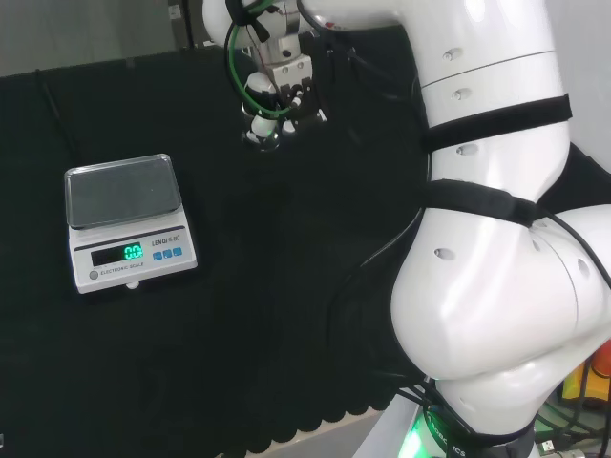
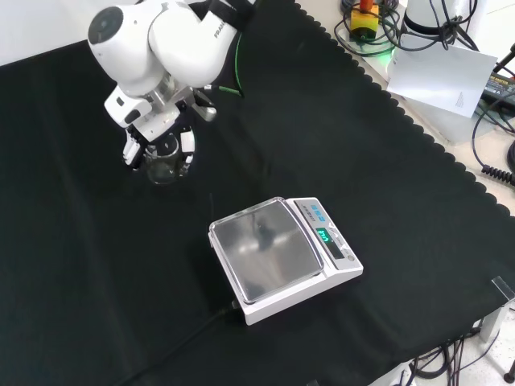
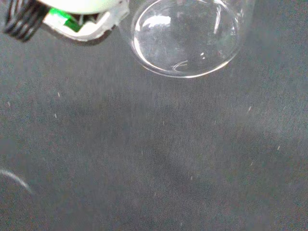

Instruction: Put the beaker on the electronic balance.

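Note:
A clear glass beaker [image 2: 165,161] stands upright between the curled fingers of the black and white hand [image 2: 153,137], which closes on it from both sides. In the front view this is at the upper left, well away from the balance. I cannot tell whether the beaker's base touches the cloth. The wrist view looks at the beaker's round base [image 3: 185,36] beside a white part of the hand [image 3: 86,19]. The electronic balance [image 2: 278,253] is white with a bare steel pan and a lit green display. In the head view the balance [image 1: 124,215] sits at the left, and the hand [image 1: 272,110] hangs at the top middle.
The arm's big white links [image 1: 496,219] take up the right of the head view. A black cable [image 2: 185,342] runs from the balance toward the cloth's near edge. Beyond the scalloped cloth edge [image 2: 418,129] lie cables, a white sheet [image 2: 438,76] and a red button [image 2: 364,14].

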{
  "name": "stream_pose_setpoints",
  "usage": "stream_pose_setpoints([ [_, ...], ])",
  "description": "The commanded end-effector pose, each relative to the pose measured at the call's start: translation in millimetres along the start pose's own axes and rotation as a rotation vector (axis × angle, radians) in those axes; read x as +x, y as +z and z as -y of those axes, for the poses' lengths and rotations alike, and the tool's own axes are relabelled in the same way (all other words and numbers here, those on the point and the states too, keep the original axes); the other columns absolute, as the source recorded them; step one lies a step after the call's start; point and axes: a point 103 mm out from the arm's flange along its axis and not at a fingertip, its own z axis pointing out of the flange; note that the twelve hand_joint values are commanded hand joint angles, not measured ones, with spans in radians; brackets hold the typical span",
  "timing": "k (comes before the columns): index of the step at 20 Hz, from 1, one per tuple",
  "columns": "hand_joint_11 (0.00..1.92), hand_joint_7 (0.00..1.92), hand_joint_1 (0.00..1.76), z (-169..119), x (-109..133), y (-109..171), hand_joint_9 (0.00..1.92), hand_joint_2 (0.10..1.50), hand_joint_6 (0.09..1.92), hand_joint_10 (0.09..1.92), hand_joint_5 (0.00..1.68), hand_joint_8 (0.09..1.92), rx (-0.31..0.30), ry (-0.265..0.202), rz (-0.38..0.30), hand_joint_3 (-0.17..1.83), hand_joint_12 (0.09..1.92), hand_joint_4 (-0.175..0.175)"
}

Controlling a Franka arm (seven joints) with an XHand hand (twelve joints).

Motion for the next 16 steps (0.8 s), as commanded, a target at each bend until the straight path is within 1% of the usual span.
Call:
stream_pose_setpoints([
  [1,1.23,0.78,1.37,9.3,2.5,-27.4,1.11,0.72,1.46,1.21,0.82,1.56,-0.011,-0.004,0.006,0.9,0.91,-0.097],
  [6,1.23,0.79,1.38,10.3,2.9,-26.8,1.11,0.72,1.47,1.21,0.81,1.56,-0.008,-0.012,0.001,0.91,0.91,-0.097],
  [10,1.23,0.79,1.38,12.9,18.0,-30.8,1.11,0.71,1.47,1.21,0.81,1.56,-0.019,-0.033,0.003,0.91,0.91,-0.098],
  [13,1.23,0.79,1.38,12.6,36.3,-39.9,1.11,0.71,1.47,1.2,0.81,1.56,-0.029,-0.073,0.001,0.91,0.91,-0.099],
  [16,1.22,0.8,1.38,13.9,55.0,-51.1,1.12,0.71,1.47,1.2,0.81,1.57,-0.049,-0.13,-0.008,0.92,0.91,-0.099],
])
